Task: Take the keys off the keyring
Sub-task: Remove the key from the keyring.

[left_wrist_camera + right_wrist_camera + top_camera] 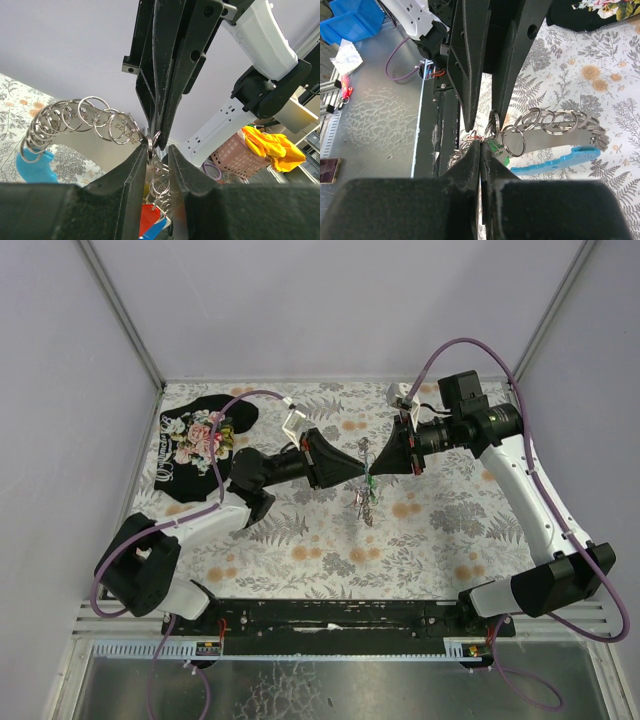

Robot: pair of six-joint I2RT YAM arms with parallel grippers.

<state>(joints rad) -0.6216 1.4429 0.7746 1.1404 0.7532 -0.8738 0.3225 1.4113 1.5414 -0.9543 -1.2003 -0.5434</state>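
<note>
Floral-print tabletop [300,560], plain lilac walls [330,310]

The top external camera is looking down from above and behind the arm bases, taking in the whole floral table [300,560] from well away. The left wrist camera is sitting close behind the left gripper [159,150], looking out and upward past its fingers at the right arm [260,30]. The right wrist camera is sitting close behind the right gripper [481,145], facing down toward the table and the left arm [415,20]. All three views are sharing the keyring [366,478], between the two grippers' tips.
</note>
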